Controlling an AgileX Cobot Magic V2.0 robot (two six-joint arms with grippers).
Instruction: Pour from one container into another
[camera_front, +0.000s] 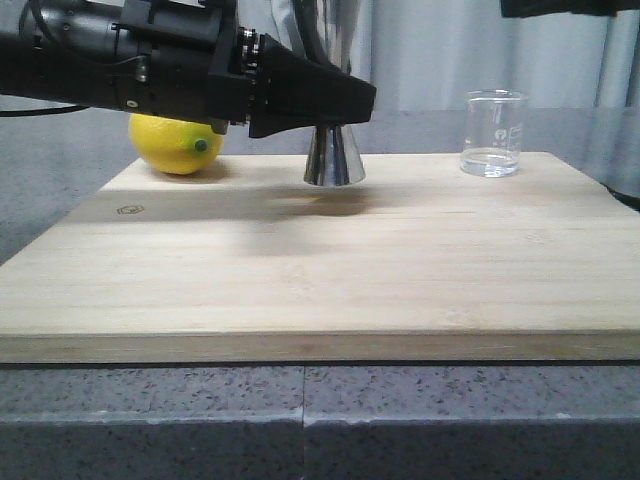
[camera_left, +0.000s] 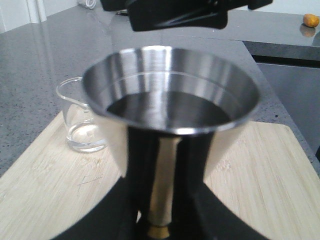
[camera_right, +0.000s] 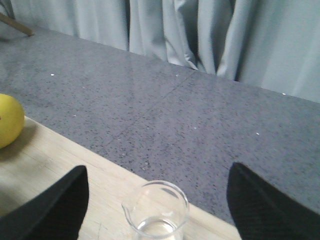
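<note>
We see a wooden cutting board (camera_front: 300, 270) on a grey stone counter (camera_front: 300, 420).
Our left gripper (camera_front: 335, 100) clamps the steel jigger (camera_front: 334, 158) mid-board; a lemon (camera_front: 177, 143) sits behind. Our right gripper (camera_right: 157, 200) hangs wide open around the glass beaker (camera_front: 493, 133), not touching.

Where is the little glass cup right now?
In the front view the glass beaker stands at the wooden board's far right corner, right of the steel jigger.
</note>
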